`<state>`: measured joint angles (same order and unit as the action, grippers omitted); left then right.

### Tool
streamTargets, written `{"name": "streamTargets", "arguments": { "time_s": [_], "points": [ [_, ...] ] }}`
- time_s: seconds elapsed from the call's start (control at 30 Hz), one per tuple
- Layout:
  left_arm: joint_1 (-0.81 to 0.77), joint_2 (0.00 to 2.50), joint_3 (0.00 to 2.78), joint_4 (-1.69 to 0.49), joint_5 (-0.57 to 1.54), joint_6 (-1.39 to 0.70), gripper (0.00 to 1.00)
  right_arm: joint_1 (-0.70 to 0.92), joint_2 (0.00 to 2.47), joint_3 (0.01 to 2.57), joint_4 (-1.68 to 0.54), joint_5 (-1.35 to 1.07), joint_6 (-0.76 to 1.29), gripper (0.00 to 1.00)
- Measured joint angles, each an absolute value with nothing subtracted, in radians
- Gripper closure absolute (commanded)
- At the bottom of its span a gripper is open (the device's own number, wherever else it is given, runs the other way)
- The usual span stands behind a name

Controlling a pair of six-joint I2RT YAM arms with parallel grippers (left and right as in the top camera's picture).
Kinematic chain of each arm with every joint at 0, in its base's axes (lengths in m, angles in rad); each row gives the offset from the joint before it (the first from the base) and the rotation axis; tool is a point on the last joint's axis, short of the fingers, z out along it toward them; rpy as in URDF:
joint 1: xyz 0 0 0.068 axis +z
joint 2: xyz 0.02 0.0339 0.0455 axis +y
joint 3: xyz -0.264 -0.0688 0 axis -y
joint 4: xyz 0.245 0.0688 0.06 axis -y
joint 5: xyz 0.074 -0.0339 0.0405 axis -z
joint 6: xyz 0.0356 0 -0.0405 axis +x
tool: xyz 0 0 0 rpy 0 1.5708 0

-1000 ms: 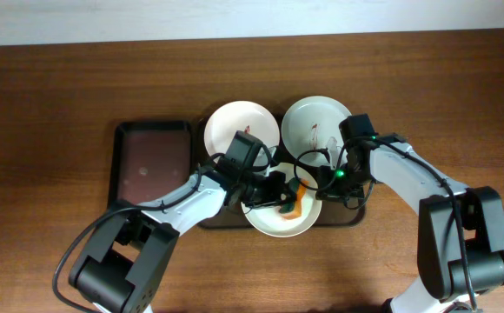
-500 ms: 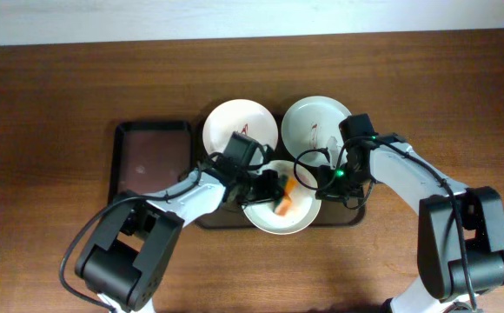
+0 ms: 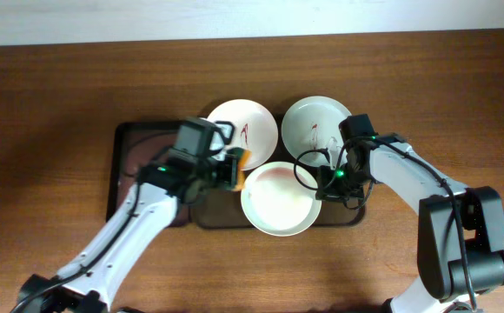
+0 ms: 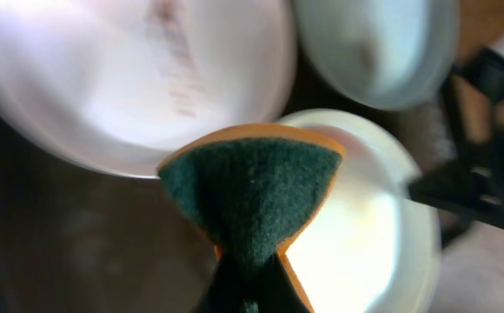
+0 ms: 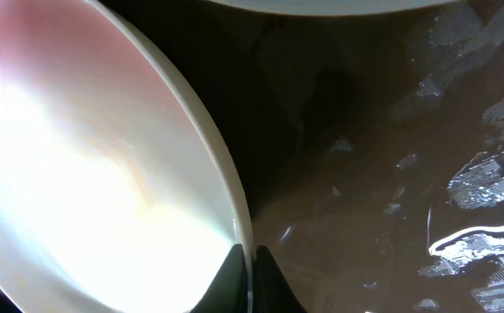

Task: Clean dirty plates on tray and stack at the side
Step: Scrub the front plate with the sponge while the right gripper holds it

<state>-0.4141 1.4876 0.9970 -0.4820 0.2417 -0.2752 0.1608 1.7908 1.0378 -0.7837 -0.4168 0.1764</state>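
Three white plates lie on the dark brown tray [image 3: 354, 214]. The back left plate [image 3: 242, 129] and back right plate [image 3: 315, 124] each carry a dark red smear. The front plate [image 3: 280, 200] shows only a faint pink film. My left gripper [image 3: 228, 168] is shut on an orange and green sponge [image 3: 240, 159] and hangs by the front plate's left rim. In the left wrist view the sponge [image 4: 252, 187] hangs over the gap between the back left plate [image 4: 104, 87] and the front plate [image 4: 365, 235]. My right gripper [image 3: 325, 181] is shut on the front plate's right rim [image 5: 243, 226].
A narrower reddish-brown tray with a black rim [image 3: 152, 161] lies just left of the plates, partly under my left arm. Bare wooden table [image 3: 61, 87] lies on all sides. The wet, glossy floor of the dark tray [image 5: 382, 174] shows in the right wrist view.
My left gripper has pulled the sponge off the front plate and moved left, to the plate's left rim. The plate's middle is now uncovered. The right arm has not moved.
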Motion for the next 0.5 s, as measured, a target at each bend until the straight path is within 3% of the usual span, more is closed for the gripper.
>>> {"name": "streamTargets", "arguments": {
  "time_s": [0.13,0.33,0.37,0.4,0.5],
  "points": [
    [-0.21,1.48,0.997,-0.52,0.09,-0.118,1.0,0.161,1.791,1.038,-0.784,-0.417,0.176,0.96],
    [-0.135,1.662,0.997,-0.539,-0.035,-0.002,0.97,0.161,1.791,1.038,-0.785,-0.417,0.176,0.96],
    [-0.134,1.696,0.997,-0.539,-0.038,0.001,0.62,0.161,1.791,1.038,-0.785,-0.417,0.176,0.96],
    [-0.134,1.725,0.997,-0.538,-0.043,0.003,0.41,0.161,1.791,1.038,-0.785,-0.417,0.176,0.96],
    [-0.134,1.751,0.997,-0.513,-0.103,0.008,0.36,0.161,1.791,1.038,-0.785,-0.417,0.176,0.96]
  ]
}}
